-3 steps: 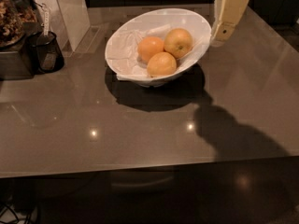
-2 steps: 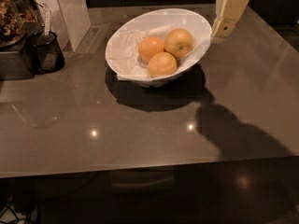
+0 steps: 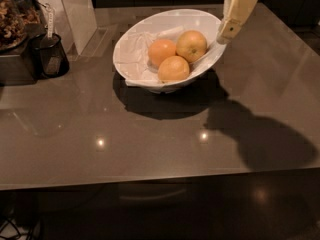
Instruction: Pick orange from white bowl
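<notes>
The white bowl (image 3: pixel 131 54) stands tilted on the brown table, lined with crumpled white paper, and holds three fruits. The orange (image 3: pixel 191 45) is the palest and largest, with a small dark stem dot, and lies at the bowl's right back. A deeper reddish-orange fruit (image 3: pixel 161 51) lies to its left and a smaller plain orange fruit (image 3: pixel 173 69) in front. My cream-coloured gripper (image 3: pixel 223 35) comes down from the upper right and hangs at the bowl's right rim, just right of the orange and apart from it.
A black cup (image 3: pixel 50 56) and a dark container with dried bits (image 3: pixel 12 29) stand at the far left. A pale upright board (image 3: pixel 75 11) stands at the back left. The table's front edge (image 3: pixel 160 184) runs across the lower frame.
The gripper has shifted slightly left, closer to the bowl's right rim. The bowl and fruits have not moved.
</notes>
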You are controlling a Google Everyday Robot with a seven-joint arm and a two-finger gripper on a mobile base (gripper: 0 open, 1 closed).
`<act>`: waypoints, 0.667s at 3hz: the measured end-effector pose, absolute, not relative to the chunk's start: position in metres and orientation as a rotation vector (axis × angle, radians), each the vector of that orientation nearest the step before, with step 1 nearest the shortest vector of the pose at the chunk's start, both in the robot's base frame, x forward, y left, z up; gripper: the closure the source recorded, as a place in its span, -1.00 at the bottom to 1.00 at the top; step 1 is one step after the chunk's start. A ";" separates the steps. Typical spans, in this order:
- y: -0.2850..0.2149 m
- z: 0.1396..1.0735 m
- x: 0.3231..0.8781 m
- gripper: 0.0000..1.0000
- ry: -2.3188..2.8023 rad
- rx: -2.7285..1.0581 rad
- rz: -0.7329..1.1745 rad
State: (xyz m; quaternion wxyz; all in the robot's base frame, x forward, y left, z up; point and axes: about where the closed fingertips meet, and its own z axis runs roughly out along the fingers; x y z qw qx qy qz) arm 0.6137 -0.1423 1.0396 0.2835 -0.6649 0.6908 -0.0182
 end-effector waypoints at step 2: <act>-0.142 1.039 0.618 -0.62 1.844 -1.772 -0.044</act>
